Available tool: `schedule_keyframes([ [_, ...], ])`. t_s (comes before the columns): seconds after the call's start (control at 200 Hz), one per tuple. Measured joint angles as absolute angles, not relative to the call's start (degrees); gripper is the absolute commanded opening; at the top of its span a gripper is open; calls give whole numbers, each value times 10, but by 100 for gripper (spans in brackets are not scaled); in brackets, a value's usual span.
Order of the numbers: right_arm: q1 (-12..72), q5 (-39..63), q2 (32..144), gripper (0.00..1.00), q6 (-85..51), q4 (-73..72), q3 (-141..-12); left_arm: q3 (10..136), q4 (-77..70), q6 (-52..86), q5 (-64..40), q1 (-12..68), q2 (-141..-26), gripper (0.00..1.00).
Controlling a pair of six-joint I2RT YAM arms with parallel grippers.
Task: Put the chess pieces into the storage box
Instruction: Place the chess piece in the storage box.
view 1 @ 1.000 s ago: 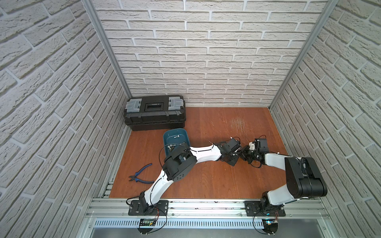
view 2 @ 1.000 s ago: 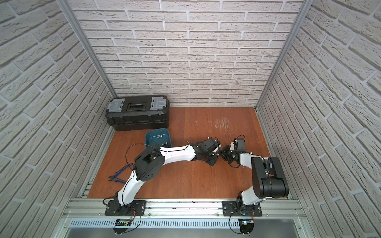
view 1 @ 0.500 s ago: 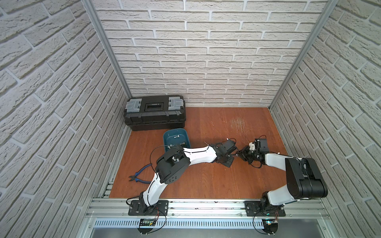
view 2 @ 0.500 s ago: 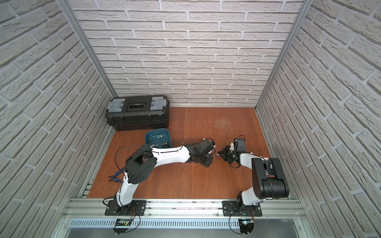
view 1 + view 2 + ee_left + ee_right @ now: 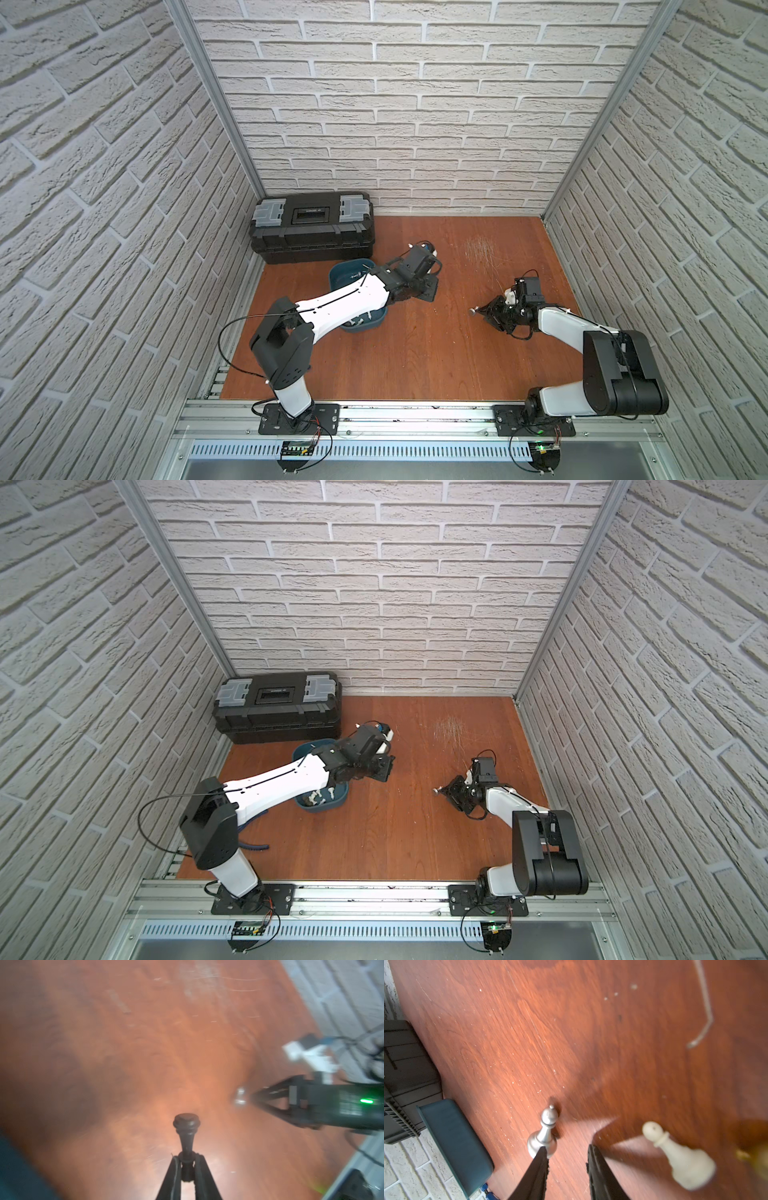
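Over the wooden surface (image 5: 415,353) we hold a dark chess piece (image 5: 186,1126) clamped in our left pincer (image 5: 188,1157), the storage box (image 5: 324,809) just to its left, while our right pincer (image 5: 566,1150) gapes beside a silvery piece (image 5: 548,1126).

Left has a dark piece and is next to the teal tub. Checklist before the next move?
1. Grip: left gripper shut on the dark turned chess piece: ok.
2. Piece above the teal-blue plastic storage tub: not ok. It hangs over the wooden tabletop, beside the tub.
3. Tub lidless, white chess pieces lying inside: ok.
4. Right gripper free of the silvery metal bishop: cannot tell. Jaws are apart and the bishop is beside one finger, but contact is unclear.
5. Arms apart in both top views: ok.
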State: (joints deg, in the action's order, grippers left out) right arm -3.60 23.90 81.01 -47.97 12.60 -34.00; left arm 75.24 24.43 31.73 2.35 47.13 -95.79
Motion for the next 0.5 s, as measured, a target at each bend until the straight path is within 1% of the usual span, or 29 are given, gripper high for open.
schedule_keyframes([
  [0.24, -36, 199, 768, 37, -422, 203, -399, 666, 322, 318, 57, 349, -884, 16],
  [0.355, -35, 170, 743, 38, -386, 240, -418, 629, 337, 317, 62, 298, -881, 17],
  [0.5, -35, 132, 721, 40, -351, 279, -427, 610, 345, 313, 60, 265, -894, 19],
])
